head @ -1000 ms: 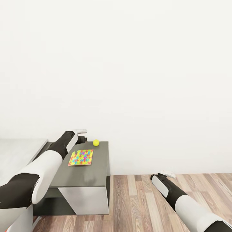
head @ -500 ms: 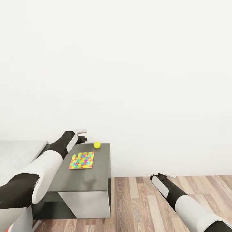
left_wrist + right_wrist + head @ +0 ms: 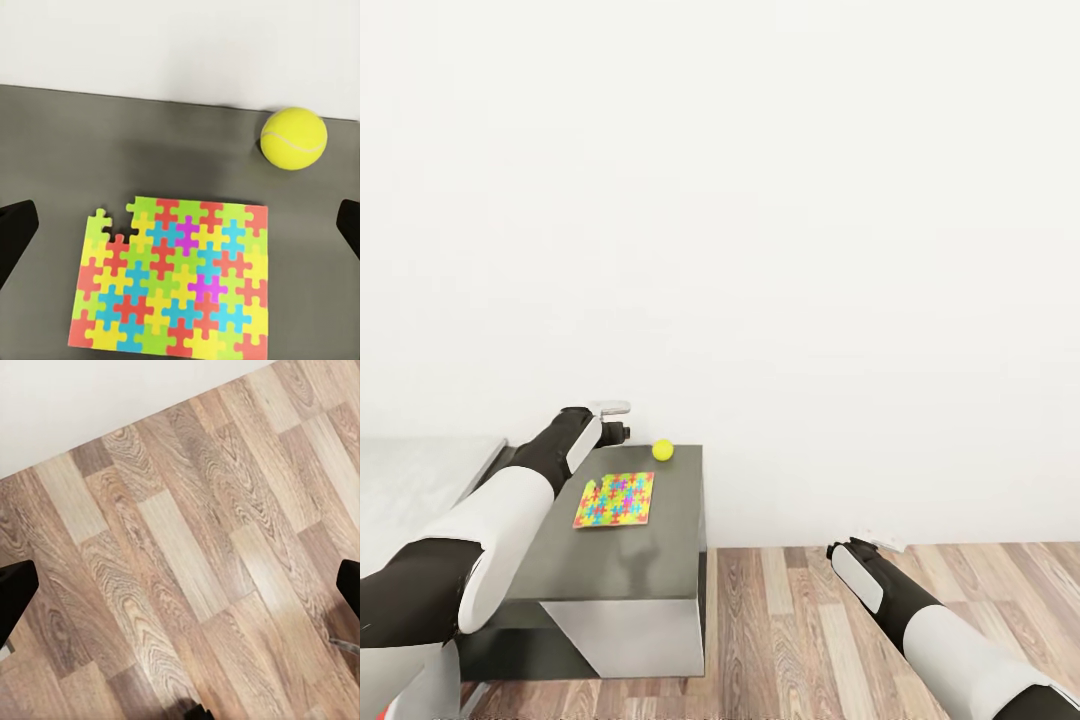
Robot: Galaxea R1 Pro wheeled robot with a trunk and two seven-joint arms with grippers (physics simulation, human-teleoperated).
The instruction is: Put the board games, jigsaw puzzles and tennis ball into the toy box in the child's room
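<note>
A multicolour jigsaw puzzle [image 3: 614,500] lies flat on the dark grey section of the table [image 3: 650,560]. A yellow tennis ball [image 3: 662,450] rests near the table's back right corner, apart from the puzzle. My left gripper [image 3: 619,432] hovers over the back of the table, left of the ball. In the left wrist view the puzzle [image 3: 172,281] and ball [image 3: 294,139] lie beneath the left gripper [image 3: 180,229], which is open and holds nothing. My right gripper [image 3: 180,589] hangs open over the wood floor. The toy box, board games and bed are out of view.
A white wall [image 3: 760,200] runs right behind the table. A paler grey tabletop [image 3: 410,480] adjoins the dark section on the left. Wood-plank floor [image 3: 810,620] spreads to the right of the table, under my right arm [image 3: 930,625].
The whole picture has shifted a little, so the camera moved; the table now sits slightly lower and further right. Both arms keep their pose and the puzzle and ball lie still.
</note>
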